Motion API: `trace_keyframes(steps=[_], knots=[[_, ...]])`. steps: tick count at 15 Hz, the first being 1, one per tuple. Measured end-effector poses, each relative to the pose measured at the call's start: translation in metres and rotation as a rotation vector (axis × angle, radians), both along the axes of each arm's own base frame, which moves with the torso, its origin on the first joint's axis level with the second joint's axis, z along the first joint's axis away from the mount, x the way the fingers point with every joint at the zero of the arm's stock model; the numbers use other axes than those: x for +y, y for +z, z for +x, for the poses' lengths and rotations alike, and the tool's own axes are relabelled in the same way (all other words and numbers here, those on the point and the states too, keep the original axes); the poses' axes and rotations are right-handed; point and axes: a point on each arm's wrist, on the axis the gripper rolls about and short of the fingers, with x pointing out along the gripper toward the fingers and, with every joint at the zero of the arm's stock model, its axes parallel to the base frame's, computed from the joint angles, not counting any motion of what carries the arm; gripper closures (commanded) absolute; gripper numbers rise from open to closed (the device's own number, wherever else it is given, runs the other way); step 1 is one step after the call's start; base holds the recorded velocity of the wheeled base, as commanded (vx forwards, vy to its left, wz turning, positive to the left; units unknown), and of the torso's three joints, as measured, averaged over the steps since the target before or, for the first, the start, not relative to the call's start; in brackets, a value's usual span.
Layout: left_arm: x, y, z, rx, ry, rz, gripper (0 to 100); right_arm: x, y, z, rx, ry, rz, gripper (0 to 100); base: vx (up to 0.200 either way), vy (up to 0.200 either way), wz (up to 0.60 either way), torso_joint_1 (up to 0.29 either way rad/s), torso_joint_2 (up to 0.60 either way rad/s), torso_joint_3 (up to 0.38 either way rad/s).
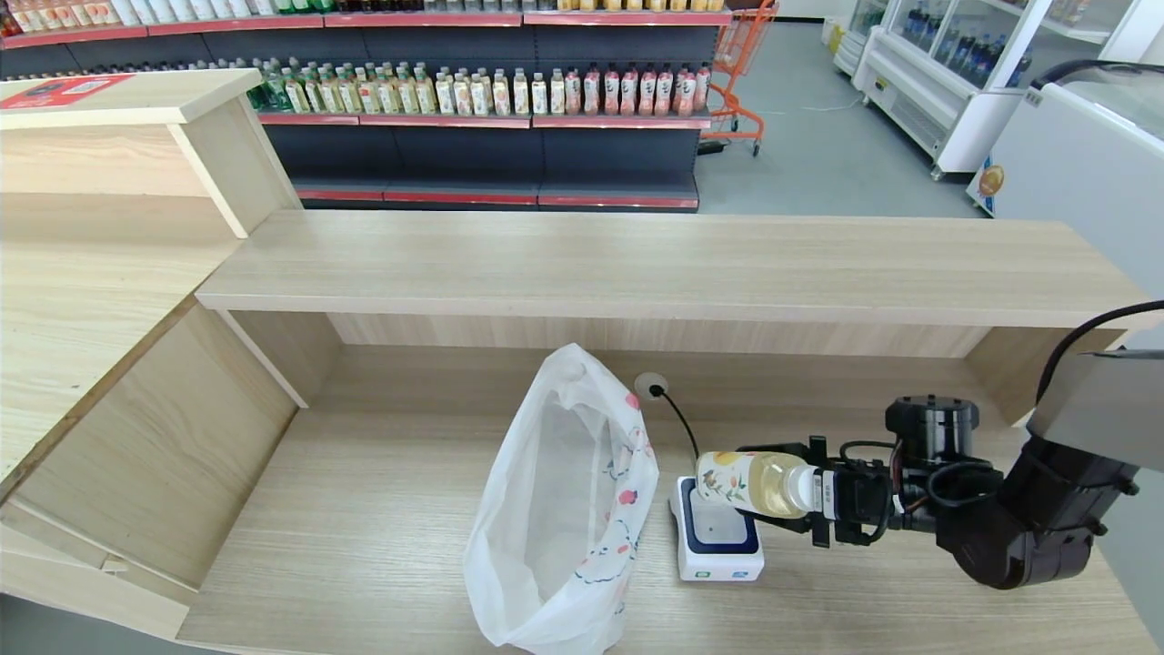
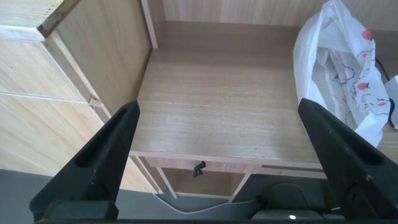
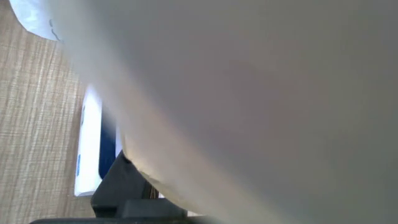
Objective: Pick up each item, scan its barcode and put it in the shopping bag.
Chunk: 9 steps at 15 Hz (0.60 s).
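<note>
Wooden counter (image 1: 637, 264), stocked drink shelves (image 1: 482, 91), grey floor (image 1: 818, 155), freezers (image 1: 955, 73)

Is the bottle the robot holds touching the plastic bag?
Apart. In the head view, a strip of bare counter shows between the bottle, held by the right gripper, and the side of the bag.

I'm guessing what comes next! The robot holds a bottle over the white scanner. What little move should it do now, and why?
Probably ease the bottle a little lower toward the scanner, label facing down. The right gripper holds it sideways just above the scanner, and the shopping bag stands open beside it.
</note>
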Motion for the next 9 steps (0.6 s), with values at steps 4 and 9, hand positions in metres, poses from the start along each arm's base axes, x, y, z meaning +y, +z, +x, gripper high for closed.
trace_keyframes(steps=[4,9], knots=[[0.0,0.0,0.0,0.0,0.0,0.0,0,0.0033,-0.0029,0.0056,-0.032,0.013,-0.011,100,0.0,0.0,0.0,0.0,0.0,0.0],[0.0,0.0,0.0,0.0,0.0,0.0,0,0.0046,-0.0054,0.0113,-0.065,0.021,-0.024,100,0.0,0.0,0.0,0.0,0.0,0.0]])
